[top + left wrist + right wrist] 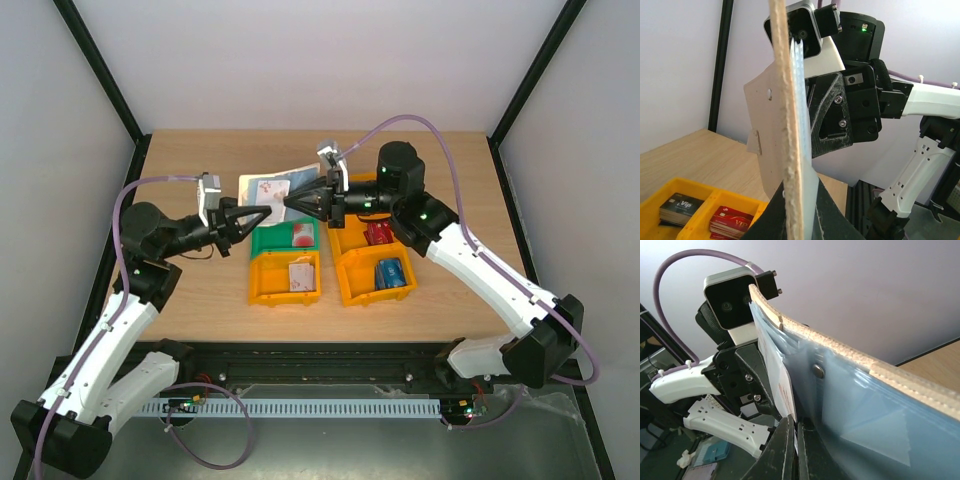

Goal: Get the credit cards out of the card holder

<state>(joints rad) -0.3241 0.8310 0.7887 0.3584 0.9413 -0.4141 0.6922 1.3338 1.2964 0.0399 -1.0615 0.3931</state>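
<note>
Left fingers are pinched on the pale grey-blue, tan-edged flat card holder (272, 187); right fingers are closed at the white-pink card's edge, in the holder's middle. An uneven tug could slip one pinch, dropping it, white-pink credit card (784, 390) inside.

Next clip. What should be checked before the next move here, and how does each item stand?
1. Left gripper shut on the pale grey-blue, tan-edged flat card holder: ok.
2. Right gripper shut on the holder's opposite side: no, it is at the card's edge.
3. White-pink plastic card inside the holder: ok, visible.
4. Right gripper pinching that card, not only the sleeve: cannot tell.
5. Green plastic bin nearby has room: ok.
</note>
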